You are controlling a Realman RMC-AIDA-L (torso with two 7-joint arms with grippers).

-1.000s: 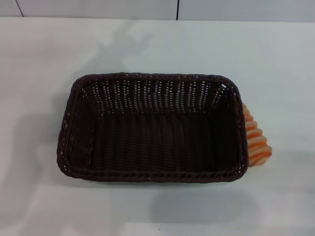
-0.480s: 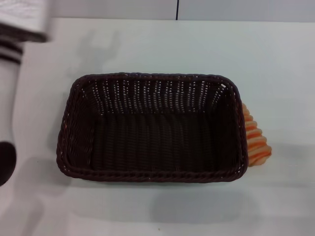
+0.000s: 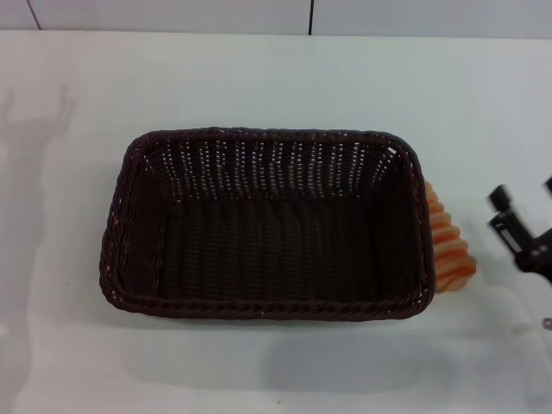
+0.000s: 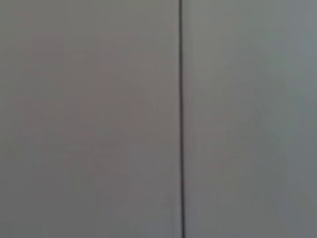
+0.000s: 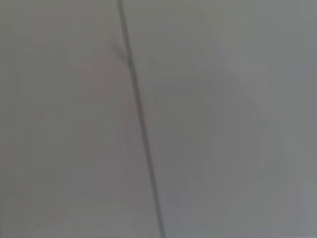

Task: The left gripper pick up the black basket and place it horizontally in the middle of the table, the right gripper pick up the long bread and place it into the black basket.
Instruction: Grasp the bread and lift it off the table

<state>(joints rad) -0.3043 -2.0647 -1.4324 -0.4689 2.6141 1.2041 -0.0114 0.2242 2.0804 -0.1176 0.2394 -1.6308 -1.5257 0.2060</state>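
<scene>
The black basket point(image 3: 267, 226) lies lengthwise across the middle of the white table point(image 3: 259, 78), open side up and empty. The long bread point(image 3: 448, 250), striped orange and cream, lies on the table against the basket's right end, partly hidden by its rim. My right gripper point(image 3: 502, 211) shows at the right edge of the head view, just right of the bread and apart from it, with its blocky fingertips point(image 3: 499, 198) spread and nothing between them. My left gripper is out of view; only its shadow point(image 3: 34, 121) falls on the table at the far left.
A wall with a dark vertical seam point(image 3: 310, 17) runs behind the table. Both wrist views show only grey wall panels with a dark seam point(image 4: 181, 119) point(image 5: 138, 119). Bare tabletop lies in front of the basket and to both sides.
The left arm, at the left edge half a second ago, has left the head view. The right gripper has come in at the right edge near the bread. Basket and bread have not moved.
</scene>
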